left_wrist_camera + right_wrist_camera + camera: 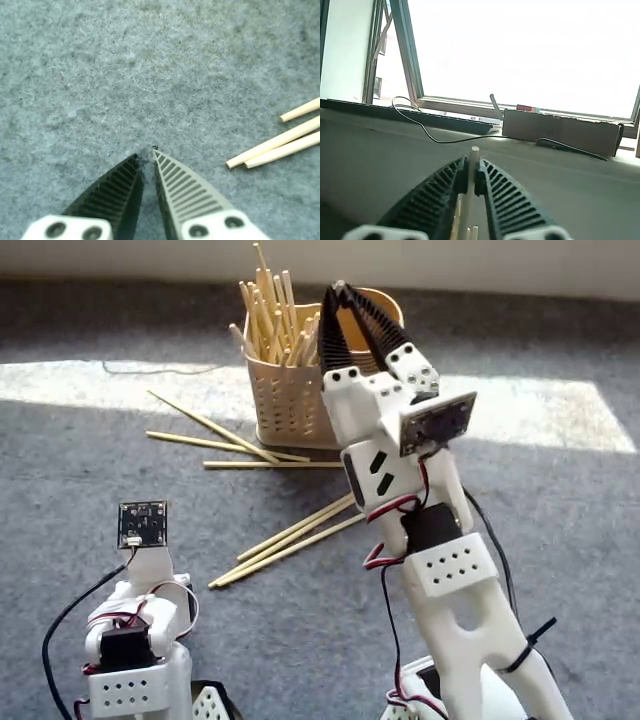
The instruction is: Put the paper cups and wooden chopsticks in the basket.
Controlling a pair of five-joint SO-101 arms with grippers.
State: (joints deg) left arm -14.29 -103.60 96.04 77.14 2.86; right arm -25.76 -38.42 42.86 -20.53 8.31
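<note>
A cream slotted basket [285, 405] stands at the back of the grey carpet with several wooden chopsticks [268, 315] upright in it. The brown rim of a paper cup [388, 306] shows at its far side. My right gripper [341, 290] is raised above the basket, pointing up and away. In the right wrist view it [472, 167] is shut on one chopstick [474, 156] that pokes out past its tips. My left gripper [149, 151] is shut and empty, low over the carpet, with three chopstick ends [280, 145] lying off to one side.
Several loose chopsticks lie on the carpet: some [215, 437] beside the basket, a bundle [290, 537] between the two arms. A window and a cardboard box [560, 132] stand behind the table. A thin cable [150, 368] lies far left.
</note>
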